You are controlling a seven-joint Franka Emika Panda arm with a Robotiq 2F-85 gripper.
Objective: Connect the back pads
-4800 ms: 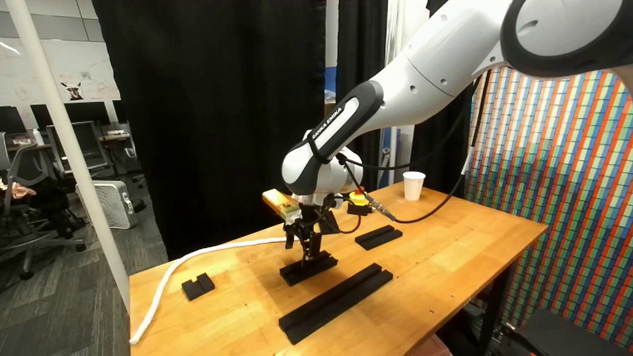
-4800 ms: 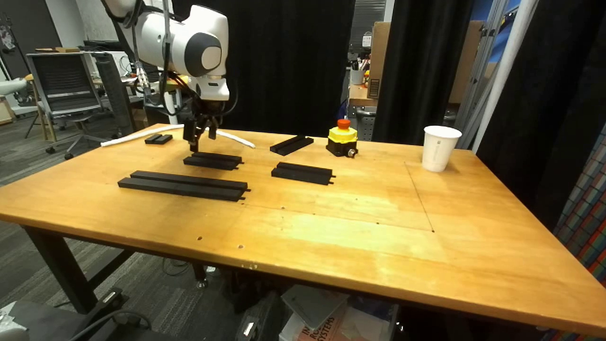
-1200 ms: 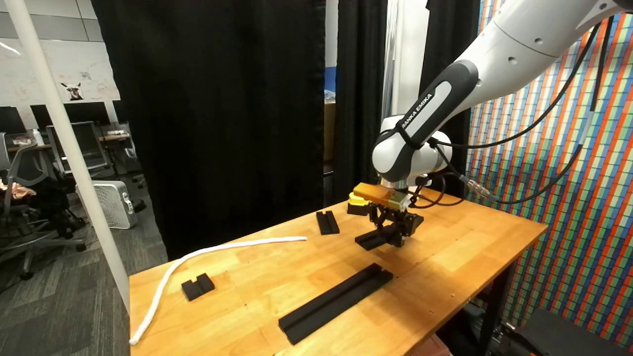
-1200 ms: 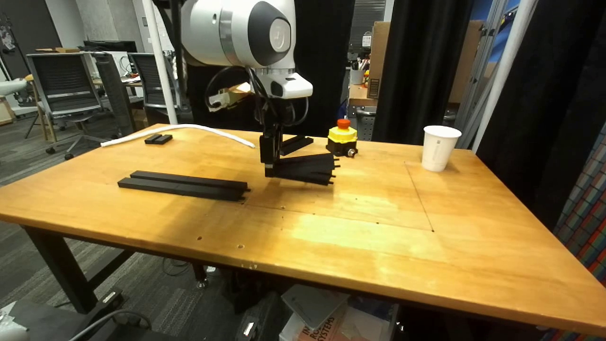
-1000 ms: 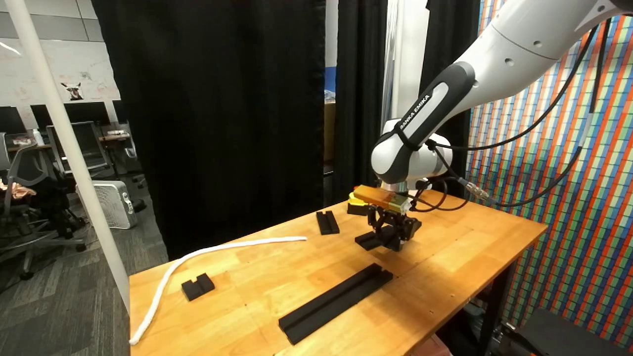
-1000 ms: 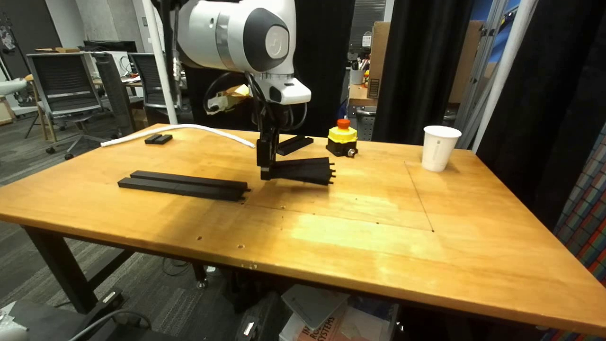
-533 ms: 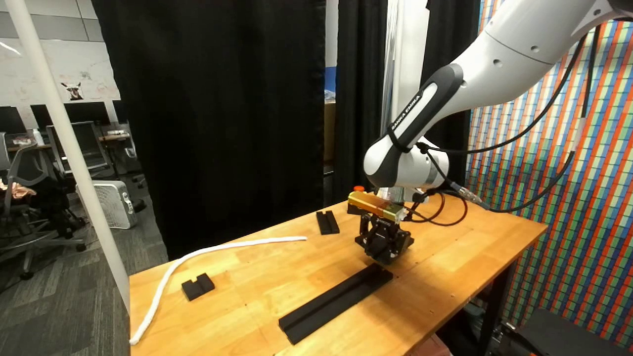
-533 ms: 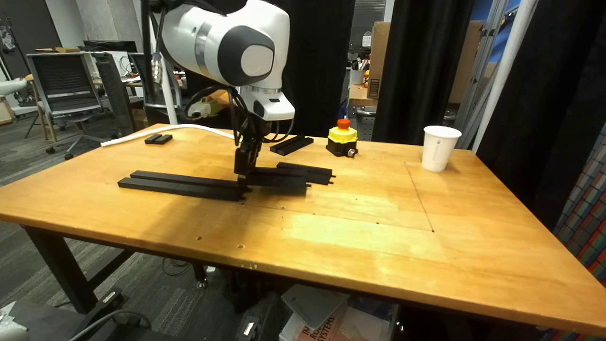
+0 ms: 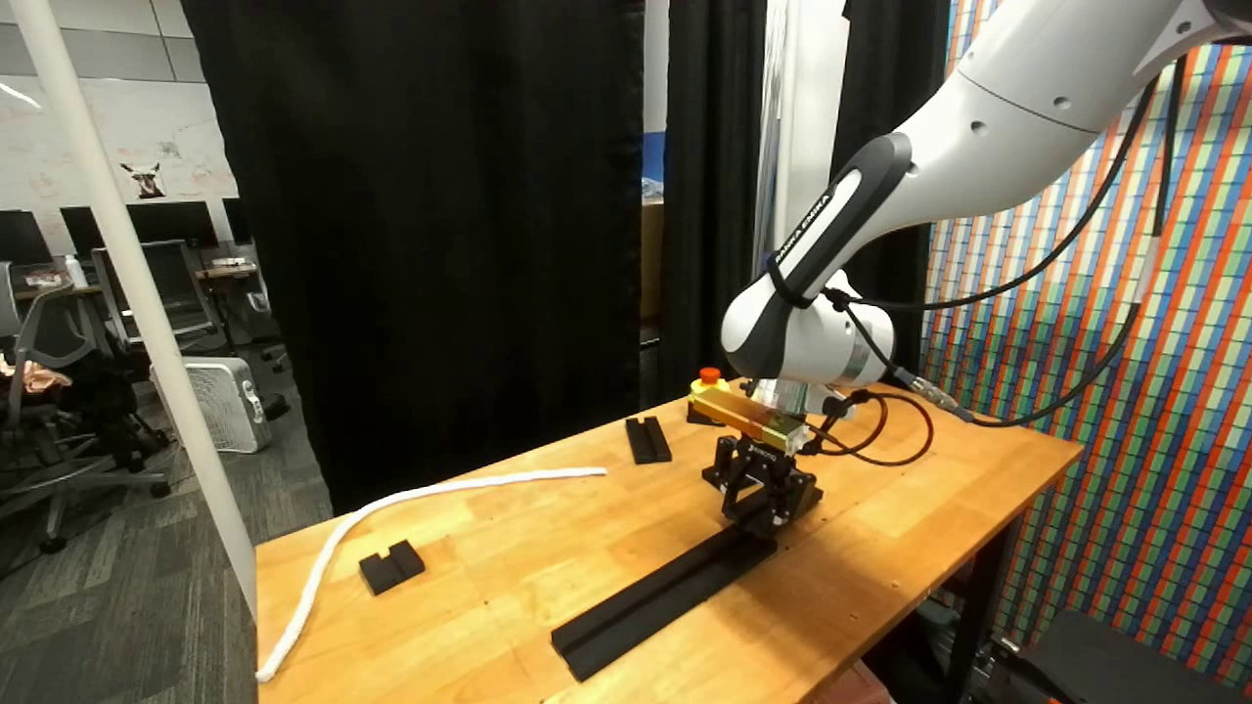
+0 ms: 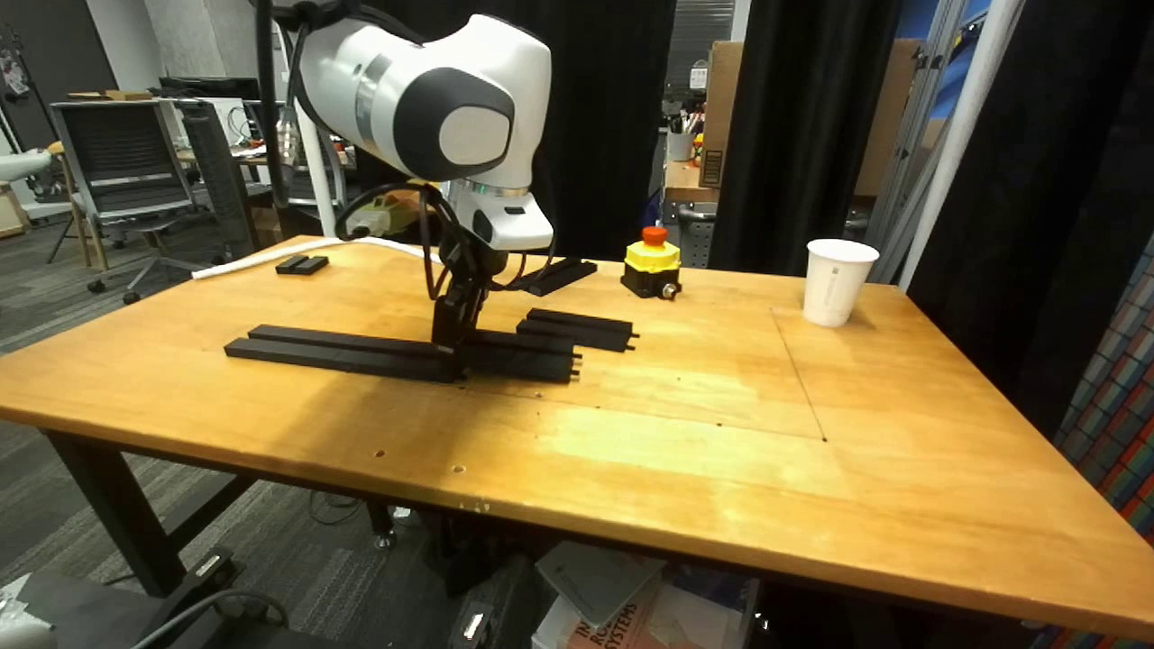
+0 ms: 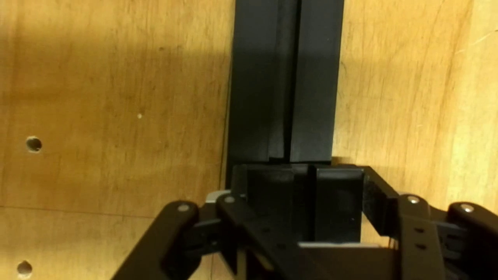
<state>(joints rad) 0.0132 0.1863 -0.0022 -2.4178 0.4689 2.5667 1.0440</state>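
Wrist view alone — line (image 11: pixel 282 161) between pads (image 11: pixel 253 97)

In wrist view, bare desk (image 11: pixel 116 128) left of the pincer (image 11: pixel 305 188) affords passage; black strip (image 11: pixel 283 79) ahead obstructs.

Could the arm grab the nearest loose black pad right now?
Probably not yet: the end effector is closed on a different black pad and would need to let go first. Otherwise, nothing visible covers the loose pad.
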